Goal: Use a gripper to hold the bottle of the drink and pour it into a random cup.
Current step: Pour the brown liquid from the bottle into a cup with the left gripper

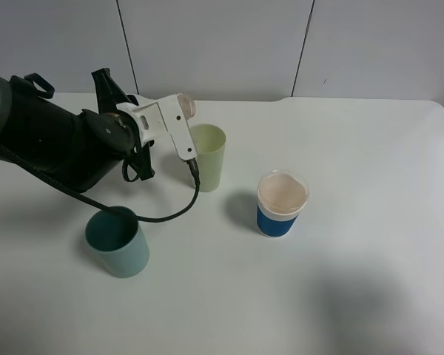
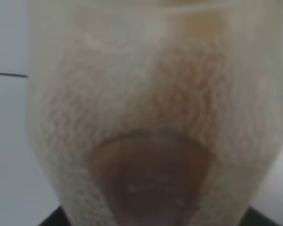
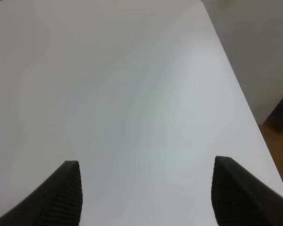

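My left gripper (image 1: 176, 112) is shut on the bottle (image 1: 186, 106), held tilted in the air with its pale end over the rim of the tall light-green cup (image 1: 209, 157). In the exterior high view the gripper's white body hides most of the bottle. In the left wrist view the bottle (image 2: 151, 122) fills the frame, blurred, with brown liquid (image 2: 148, 179) in it. My right gripper (image 3: 146, 162) is open and empty above bare white table; it is outside the exterior high view.
A squat dark teal cup (image 1: 118, 242) stands at the front left under the black cable (image 1: 170, 214). A blue-banded white cup (image 1: 282, 203) stands right of the green cup. The table's right edge (image 3: 245, 108) shows in the right wrist view.
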Controlling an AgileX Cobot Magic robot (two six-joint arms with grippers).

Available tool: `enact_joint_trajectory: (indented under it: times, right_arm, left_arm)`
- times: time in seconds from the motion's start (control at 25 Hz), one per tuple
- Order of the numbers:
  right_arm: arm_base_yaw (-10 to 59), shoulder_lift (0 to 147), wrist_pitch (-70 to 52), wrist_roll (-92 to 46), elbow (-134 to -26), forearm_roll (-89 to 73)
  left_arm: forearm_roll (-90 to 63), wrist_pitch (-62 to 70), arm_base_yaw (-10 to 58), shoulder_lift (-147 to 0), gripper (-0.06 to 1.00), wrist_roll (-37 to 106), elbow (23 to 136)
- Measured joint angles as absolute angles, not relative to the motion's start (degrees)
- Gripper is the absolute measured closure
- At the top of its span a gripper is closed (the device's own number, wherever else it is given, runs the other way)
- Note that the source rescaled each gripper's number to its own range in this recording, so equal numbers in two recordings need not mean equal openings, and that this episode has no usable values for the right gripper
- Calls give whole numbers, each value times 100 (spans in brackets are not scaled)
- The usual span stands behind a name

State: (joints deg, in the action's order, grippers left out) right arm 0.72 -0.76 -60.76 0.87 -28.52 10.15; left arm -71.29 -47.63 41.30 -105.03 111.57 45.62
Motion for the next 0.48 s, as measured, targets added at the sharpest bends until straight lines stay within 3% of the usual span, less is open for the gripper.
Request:
enact_joint_trajectory:
  times: [0.48]
  right_arm:
    - [72,-76,-6076,87,-2852,1015]
  left_arm:
    - [-7100,-5257,4273,-10683,92,11426,4567]
